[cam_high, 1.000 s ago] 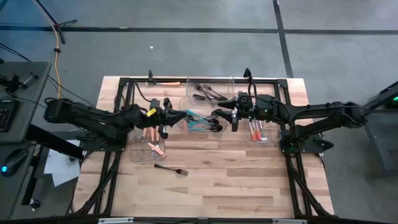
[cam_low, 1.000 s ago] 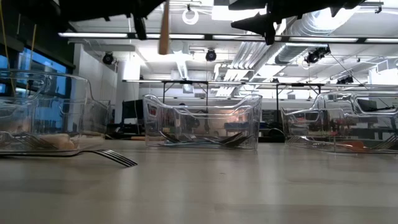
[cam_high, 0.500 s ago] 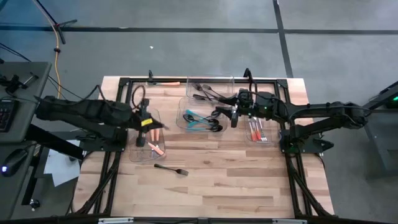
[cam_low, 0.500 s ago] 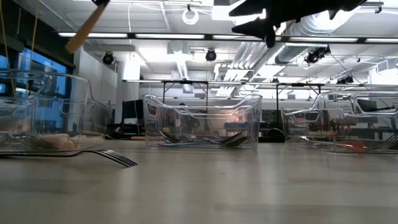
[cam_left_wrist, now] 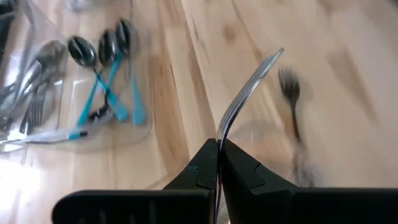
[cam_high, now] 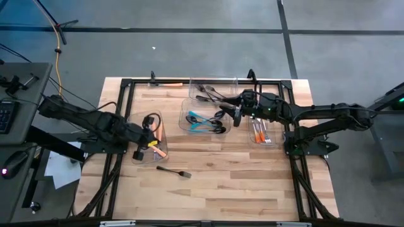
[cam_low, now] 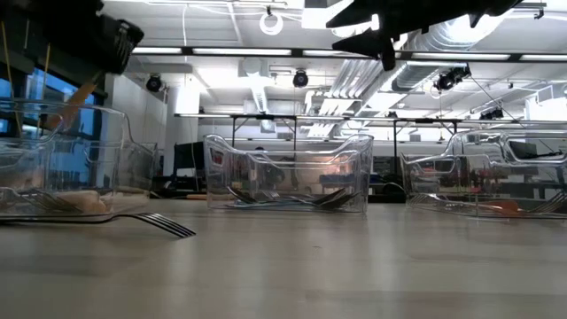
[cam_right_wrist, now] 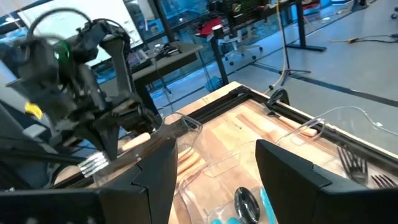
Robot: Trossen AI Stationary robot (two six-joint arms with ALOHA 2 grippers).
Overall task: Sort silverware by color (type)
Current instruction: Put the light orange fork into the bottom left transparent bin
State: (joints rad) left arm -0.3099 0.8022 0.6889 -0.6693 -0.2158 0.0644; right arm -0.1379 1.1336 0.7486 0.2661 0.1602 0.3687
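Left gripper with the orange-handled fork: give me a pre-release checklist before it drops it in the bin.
1. Left gripper shut on the orange-handled fork: ok.
2. Gripper over the left bin, which already holds orange-handled pieces: ok.
3. Fork low enough inside the bin to let go: cannot tell.
4. Right gripper open and off by the middle bin, out of the way: ok.
5. Black fork lying on the table outside any bin, unsorted: not ok.
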